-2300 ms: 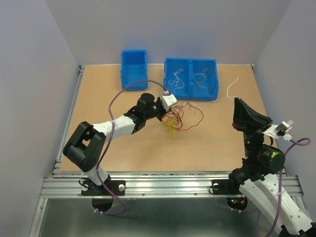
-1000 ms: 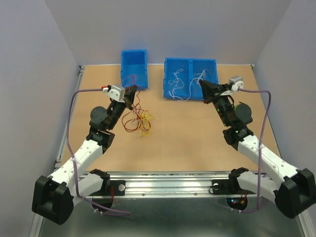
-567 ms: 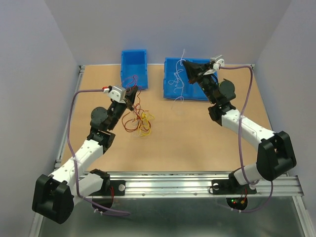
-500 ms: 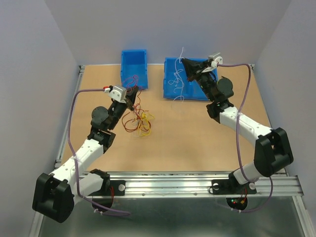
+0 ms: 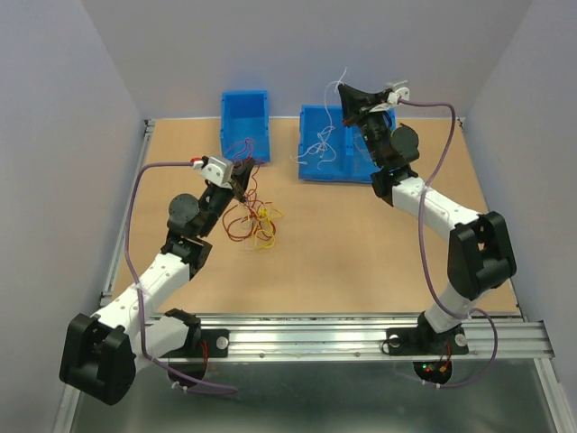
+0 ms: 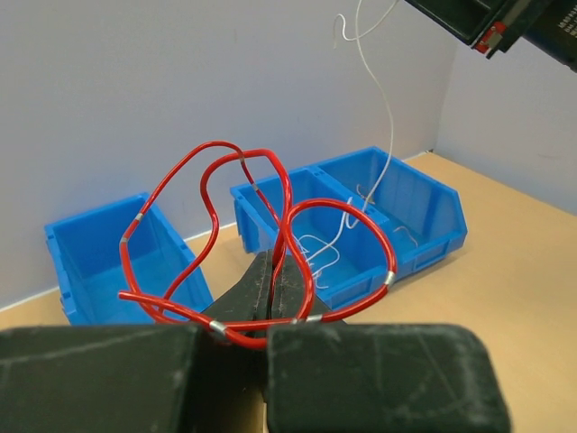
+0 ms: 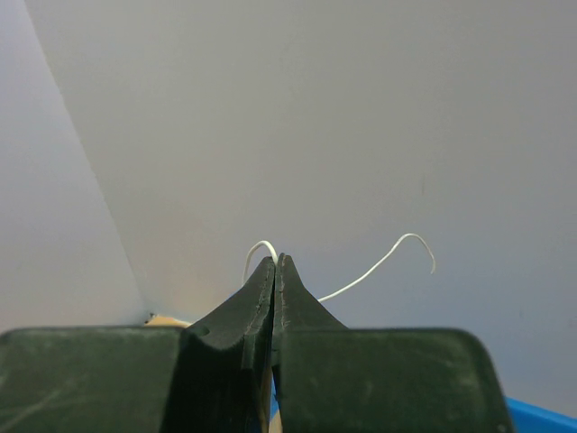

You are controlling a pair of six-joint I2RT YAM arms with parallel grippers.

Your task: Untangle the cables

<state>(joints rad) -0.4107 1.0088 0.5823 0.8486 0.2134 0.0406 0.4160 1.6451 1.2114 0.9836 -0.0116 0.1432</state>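
Two grippers are both pinched tight. Your right gripper (image 5: pixel 344 93) holds one thin white wire (image 5: pixel 334 126) high up. It hangs straight down into the blue plastic two-part bin (image 5: pixel 361 174) right under it. Your left gripper (image 5: pixel 236 178) pinches curly red wire loops (image 6: pixel 216 144), and the red and yellow wire clump (image 5: pixel 254 221) lies on the wooden table (image 5: pixel 361 253) just below.

One small bin (image 5: pixel 244 117), one twin bin (image 5: pixel 361 174), one wire clump (image 5: pixel 252 221), one hanging white wire (image 6: pixel 392 122), two robot arms (image 5: pixel 153 275) (image 5: pixel 433 206)
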